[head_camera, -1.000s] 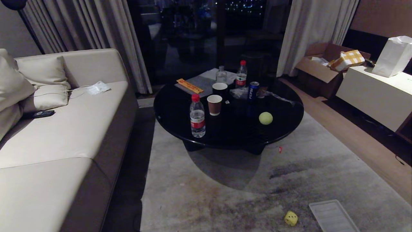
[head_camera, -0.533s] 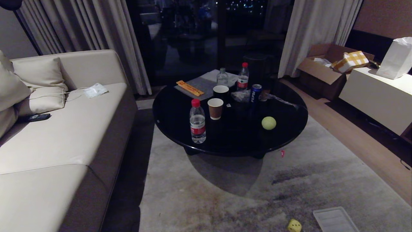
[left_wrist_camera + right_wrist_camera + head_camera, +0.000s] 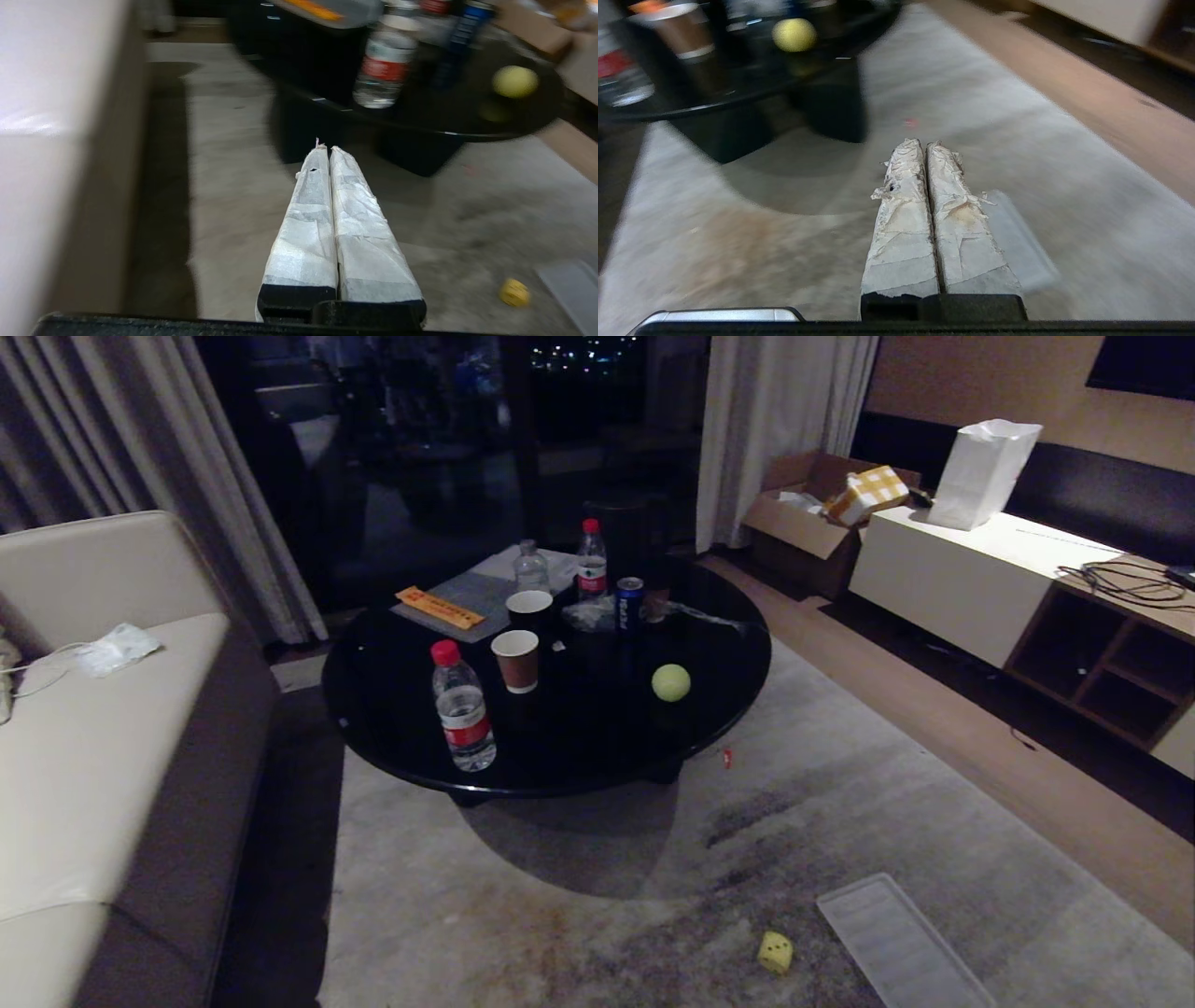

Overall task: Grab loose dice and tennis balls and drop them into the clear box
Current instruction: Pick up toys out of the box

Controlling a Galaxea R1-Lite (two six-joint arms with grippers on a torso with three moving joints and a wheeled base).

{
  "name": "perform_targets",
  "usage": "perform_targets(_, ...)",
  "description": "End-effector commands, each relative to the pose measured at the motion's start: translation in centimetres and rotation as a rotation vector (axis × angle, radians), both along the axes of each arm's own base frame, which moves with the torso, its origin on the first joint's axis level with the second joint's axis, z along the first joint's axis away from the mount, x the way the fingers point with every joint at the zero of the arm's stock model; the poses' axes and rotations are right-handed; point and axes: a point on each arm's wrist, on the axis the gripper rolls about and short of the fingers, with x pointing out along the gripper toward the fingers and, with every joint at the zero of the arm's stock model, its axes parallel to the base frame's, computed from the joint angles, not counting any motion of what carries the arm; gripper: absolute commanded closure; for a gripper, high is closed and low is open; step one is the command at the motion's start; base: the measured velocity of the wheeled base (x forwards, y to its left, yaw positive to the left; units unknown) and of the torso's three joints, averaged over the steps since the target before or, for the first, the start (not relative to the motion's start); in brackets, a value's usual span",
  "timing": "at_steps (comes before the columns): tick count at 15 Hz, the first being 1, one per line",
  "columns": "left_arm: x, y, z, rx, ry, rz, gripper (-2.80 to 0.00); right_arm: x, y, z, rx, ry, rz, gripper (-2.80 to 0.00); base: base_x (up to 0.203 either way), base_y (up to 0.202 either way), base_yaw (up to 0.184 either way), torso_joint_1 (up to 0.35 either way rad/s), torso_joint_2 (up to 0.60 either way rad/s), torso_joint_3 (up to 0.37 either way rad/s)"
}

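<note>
A tennis ball (image 3: 670,682) sat on the right side of a round black table (image 3: 392,728), and a yellow die (image 3: 775,952) lay on the near rug beside a flat ribbed lid (image 3: 896,947). The left gripper (image 3: 325,150) and right gripper (image 3: 923,143) were pressed together, empty, above the rug

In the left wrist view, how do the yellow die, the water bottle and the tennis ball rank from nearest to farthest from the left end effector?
1. Water bottle: standing on the near part of the black table, nearest the left end effector, which is shut.
2. Tennis ball: further back on the same table.
3. Yellow die: farthest, on the carpet.
</note>
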Motion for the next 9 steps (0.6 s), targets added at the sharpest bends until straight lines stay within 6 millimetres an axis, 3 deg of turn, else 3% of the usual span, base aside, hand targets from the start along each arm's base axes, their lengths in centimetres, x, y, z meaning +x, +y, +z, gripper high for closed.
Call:
perform_targets(1, 0.02, 0.00, -0.03, -0.001, 0.001, 0.001, 0.00, 0.07, 0.00, -0.21, 0.000, 0.009, 0.001, 0.00, 0.000, 0.010, -0.161, 0.002, 0.00, 0.002)
perform_targets(6, 0.02, 0.00, -0.03, -0.001, 0.002, 0.001, 0.00, 0.07, 0.00, -0.21, 0.000, 0.009, 0.001, 0.00, 0.000, 0.009, -0.161, 0.000, 0.00, 0.004)
perform_targets(9, 0.02, 0.00, -0.04, 0.000, 0.003, 0.001, 0.00, 0.07, 0.00, -0.22, 0.000, 0.010, 0.001, 0.00, 0.001, 0.004, -0.061, 0.000, 0.00, 0.002)
